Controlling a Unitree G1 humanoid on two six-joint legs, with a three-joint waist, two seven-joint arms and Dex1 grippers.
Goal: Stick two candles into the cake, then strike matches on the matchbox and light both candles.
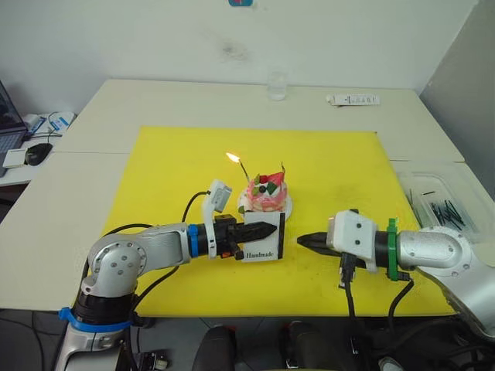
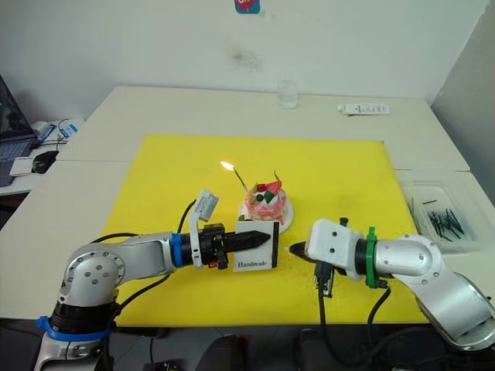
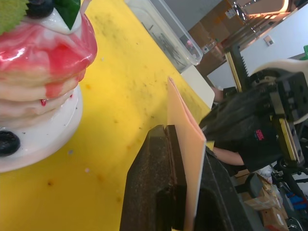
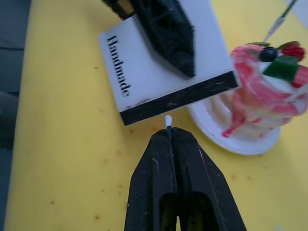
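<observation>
Left gripper [image 1: 267,229]: clamped on matchbox [image 1: 263,246], held upright just before the cake [image 1: 267,195] (one candle [image 1: 244,169] lit). Right gripper [image 4: 169,136]: pinched on a match [image 4: 168,122], white tip just short of the black strip. Risk: a glancing strike snaps the match or pushes the box into the plate [image 4: 240,142].

Your left claw [image 1: 263,229] is extended forward and inward from the left, forearm roughly level, fingers clamped flat on the matchbox [image 1: 263,239], which stands upright on edge. Your right claw [image 1: 303,240] reaches in from the right, forearm level, pointing toward the left claw; its fingers are pressed together on a match [image 4: 168,122], the white tip protruding just beyond the fingertips.
</observation>
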